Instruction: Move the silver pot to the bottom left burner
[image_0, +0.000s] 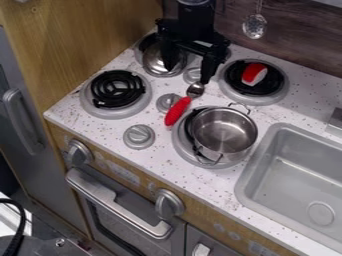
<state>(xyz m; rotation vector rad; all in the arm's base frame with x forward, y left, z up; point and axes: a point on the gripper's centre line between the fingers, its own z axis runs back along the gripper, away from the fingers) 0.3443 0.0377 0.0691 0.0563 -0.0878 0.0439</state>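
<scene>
The pot (230, 130) sits on the bottom right burner (182, 148), so the transfer to the bottom left burner (89, 103) has yet to be done. The jaws stand wide apart beyond it, holding nothing; grasping, carrying and setting down all appear to be left.

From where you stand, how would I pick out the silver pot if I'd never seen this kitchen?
Find the sink at the lower right, then the burner just left of it. The silver pot sits off-centre there, leaving black coil bare on its left. Two wire loop handles set it apart from the shiny round metal piece near the gripper.
</scene>
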